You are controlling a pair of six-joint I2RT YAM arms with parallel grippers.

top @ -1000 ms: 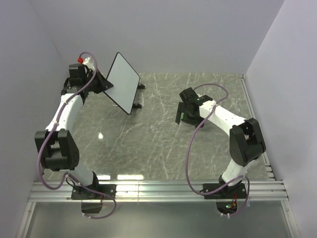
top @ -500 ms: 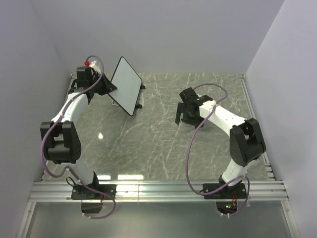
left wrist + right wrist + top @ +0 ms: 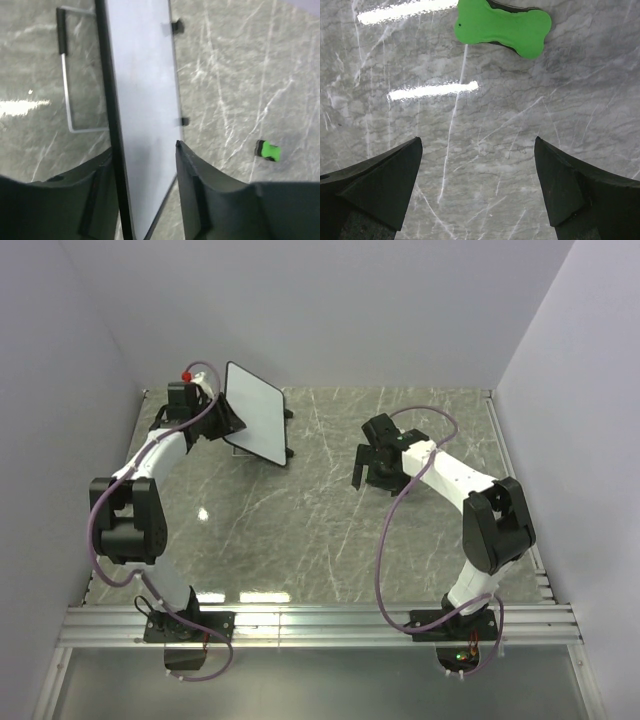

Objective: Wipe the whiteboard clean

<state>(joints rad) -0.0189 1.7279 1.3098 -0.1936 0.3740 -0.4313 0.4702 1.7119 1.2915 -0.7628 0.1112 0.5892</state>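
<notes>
The whiteboard (image 3: 255, 413) stands tilted on its black legs at the back left of the table, and its white face (image 3: 142, 75) shows no marks. My left gripper (image 3: 228, 420) is at the board's left edge. Its jaws (image 3: 144, 147) are open and straddle that edge, the black rim lying by the left finger and the right finger standing off the face. The green bone-shaped eraser (image 3: 505, 25) lies flat on the table just ahead of my right gripper (image 3: 477, 142), which hangs wide open over bare marble (image 3: 372, 465). The left wrist view shows the eraser (image 3: 268, 150) far to the right.
A thin wire stand leg (image 3: 67, 90) juts out behind the board. Grey walls close in the left, back and right sides. A metal rail (image 3: 320, 620) runs along the near edge by the arm bases.
My left arm swung the whiteboard down and to the right until it stood on its legs, then its jaws spread apart. My right gripper stayed wide open and shifted slightly.
</notes>
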